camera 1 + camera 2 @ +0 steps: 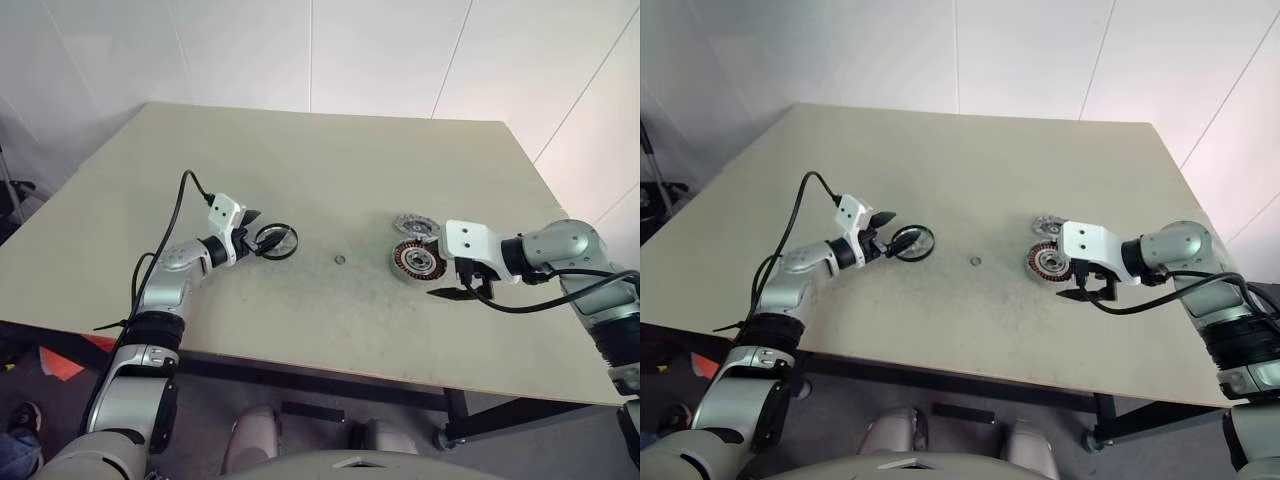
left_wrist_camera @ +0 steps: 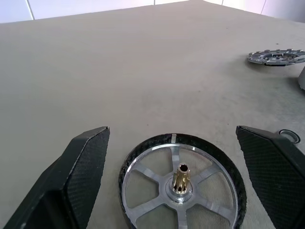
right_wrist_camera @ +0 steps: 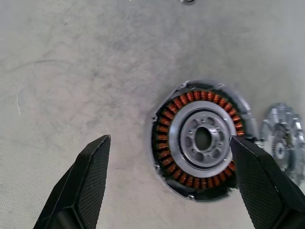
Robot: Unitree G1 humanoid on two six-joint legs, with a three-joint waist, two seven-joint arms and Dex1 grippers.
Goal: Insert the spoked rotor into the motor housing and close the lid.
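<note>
**Both grippers poised, parts laid out flat across the table's middle band**

Nearest the table's [image 1: 300, 330] front edge on the right side, the right gripper [image 1: 458, 292] hangs tilted down just beside the motor housing [image 1: 416, 262], fingers spread wide and grasping nothing; in its wrist view the housing sits between the two fingers [image 3: 83, 183], which suggests it is lining up to steady or seize the puck. The housing lies flat, copper windings and open centre facing up, axis vertical, ready to receive a part from above.

Towards the left edge, the left gripper [image 1: 250, 238] is likewise released, its fingers [image 2: 76, 181] flanking the spoked rotor [image 1: 277, 241] without visibly touching it (a pre-grasp straddle, by my reading). The rotor rests flat with its small brass-coloured hub shaft pointing up, so it would probably need flipping or careful alignment.

Between them lies a tiny washer [image 1: 340, 260]. Just behind the housing, almost touching it, the lid [image 1: 413, 226] lies flat, waiting its turn.
</note>
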